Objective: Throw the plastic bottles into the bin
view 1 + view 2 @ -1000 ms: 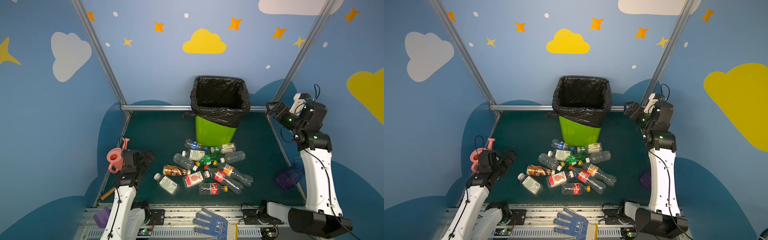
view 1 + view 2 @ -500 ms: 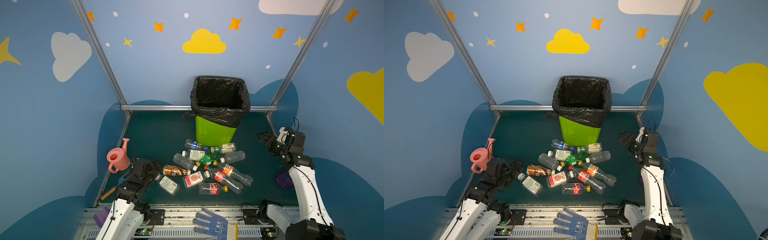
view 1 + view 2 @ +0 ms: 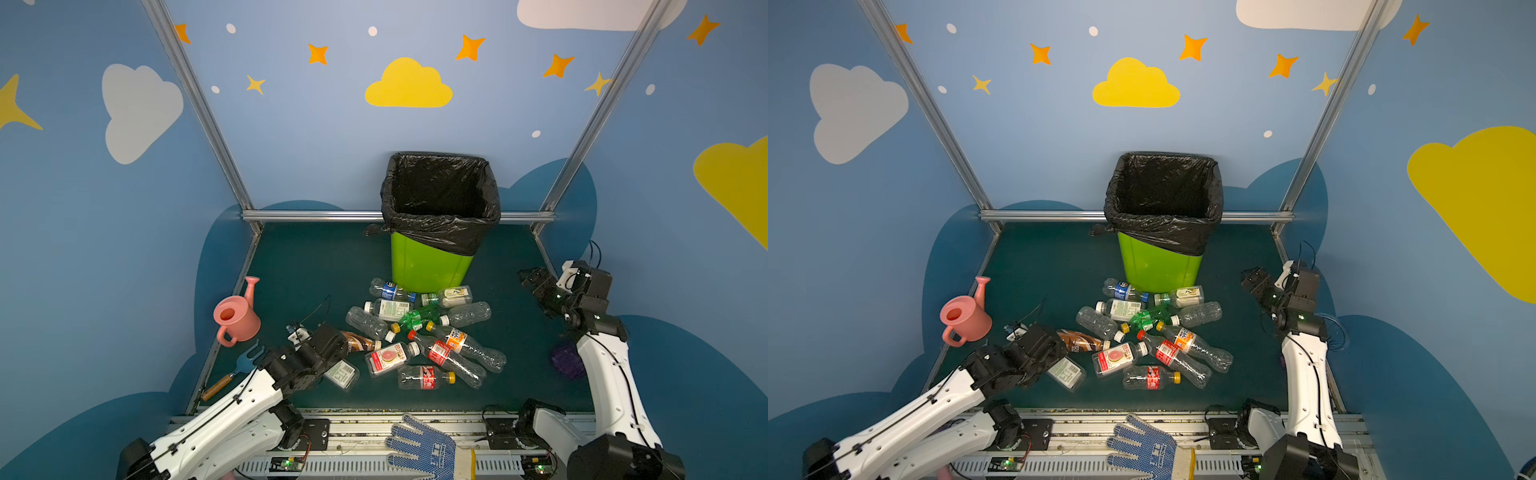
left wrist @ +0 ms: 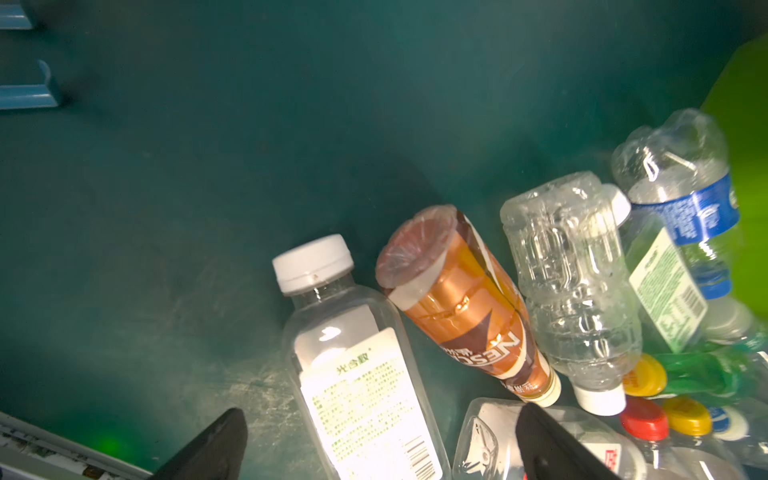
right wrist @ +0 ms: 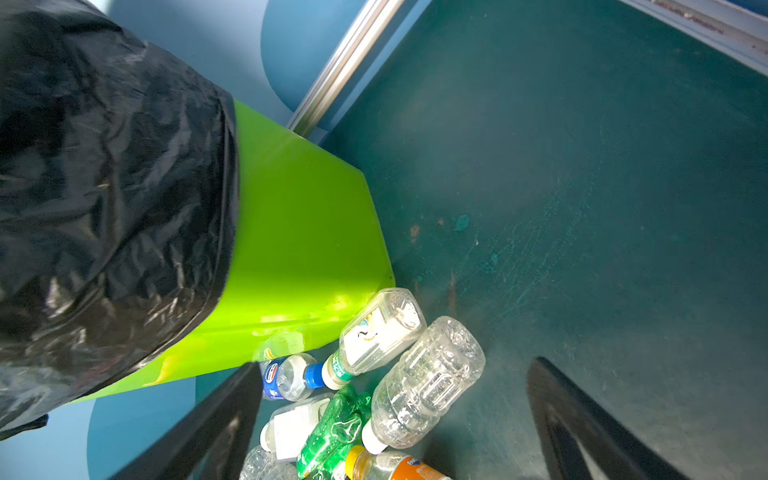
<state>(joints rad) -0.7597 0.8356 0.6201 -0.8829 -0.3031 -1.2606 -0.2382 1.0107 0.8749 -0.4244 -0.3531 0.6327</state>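
Several plastic bottles (image 3: 419, 332) (image 3: 1142, 332) lie in a heap on the green floor in front of the bin (image 3: 432, 266) (image 3: 1158, 266), lime green with a black bag over its rim. My left gripper (image 3: 328, 353) (image 4: 380, 415) is low at the heap's left end and open. Its fingers straddle a white-capped, white-labelled bottle (image 4: 361, 374); a brown-labelled bottle (image 4: 469, 307) lies beside it. My right gripper (image 3: 534, 280) (image 5: 395, 365) hangs open and empty above the floor to the right of the heap. A clear ribbed bottle (image 5: 424, 386) and a crushed green one (image 5: 332, 428) show between its fingers.
A pink watering can (image 3: 235, 318) and a blue hand fork (image 3: 239, 368) sit by the left frame rail. A purple vase (image 3: 565, 361) lies behind my right arm. A blue dotted glove (image 3: 419, 449) rests on the front rail.
Both arms have come down. The left moved from beside the watering can to the heap's left end. The right dropped from high by the right post to beside the heap. Both stayed open.
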